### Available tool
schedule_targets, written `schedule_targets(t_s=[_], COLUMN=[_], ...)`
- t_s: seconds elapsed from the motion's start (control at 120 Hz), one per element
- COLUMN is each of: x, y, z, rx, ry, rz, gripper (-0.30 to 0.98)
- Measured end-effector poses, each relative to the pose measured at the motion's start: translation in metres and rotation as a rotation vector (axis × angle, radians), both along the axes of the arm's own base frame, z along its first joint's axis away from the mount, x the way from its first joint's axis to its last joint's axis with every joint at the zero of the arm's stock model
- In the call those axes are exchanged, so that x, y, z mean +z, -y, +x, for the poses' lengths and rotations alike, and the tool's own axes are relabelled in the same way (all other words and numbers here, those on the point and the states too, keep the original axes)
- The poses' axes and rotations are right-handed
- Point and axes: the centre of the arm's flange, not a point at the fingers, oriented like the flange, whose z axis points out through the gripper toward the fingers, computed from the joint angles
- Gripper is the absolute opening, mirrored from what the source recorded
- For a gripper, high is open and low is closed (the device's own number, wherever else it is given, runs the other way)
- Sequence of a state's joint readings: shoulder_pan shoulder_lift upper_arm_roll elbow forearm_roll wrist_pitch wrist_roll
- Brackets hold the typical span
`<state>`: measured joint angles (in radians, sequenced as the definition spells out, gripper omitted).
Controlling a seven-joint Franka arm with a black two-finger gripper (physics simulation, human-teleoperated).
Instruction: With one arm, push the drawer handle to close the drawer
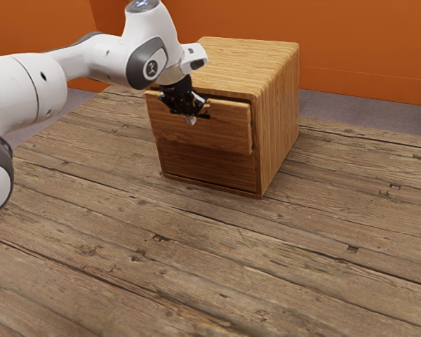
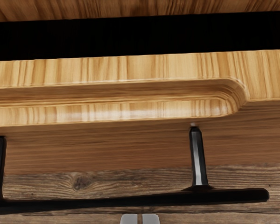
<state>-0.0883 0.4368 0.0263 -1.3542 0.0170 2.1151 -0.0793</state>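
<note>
1. A black gripper, its two fingertips drawn narrowly together with nothing pinched between them, lines up at the outer side of the drawer handle; whether they touch is unclear.
2. The handle, a dark bar on two posts, is mounted on the front of the upper drawer, which stands slightly out, a black gap behind its front.
3. The step in hand appears to be the approach or first contact; the next move calls for a level push on the bar, straight toward the wooden cabinet, until that gap closes.
4. Weathered planks carry the cabinet.
5. Beyond lie a strip of greyish floor and orange walls.
</note>
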Motion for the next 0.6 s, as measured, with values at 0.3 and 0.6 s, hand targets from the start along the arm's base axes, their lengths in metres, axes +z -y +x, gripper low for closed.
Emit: schedule_targets(t_s=[0.3, 0.6], x=[0.003, -0.007], y=[-0.002, 0.0], z=[0.016, 0.03], rx=[-0.015, -0.025], ry=[0.024, 0.027], rz=[0.003, 0.014], gripper=[-0.1, -0.12])
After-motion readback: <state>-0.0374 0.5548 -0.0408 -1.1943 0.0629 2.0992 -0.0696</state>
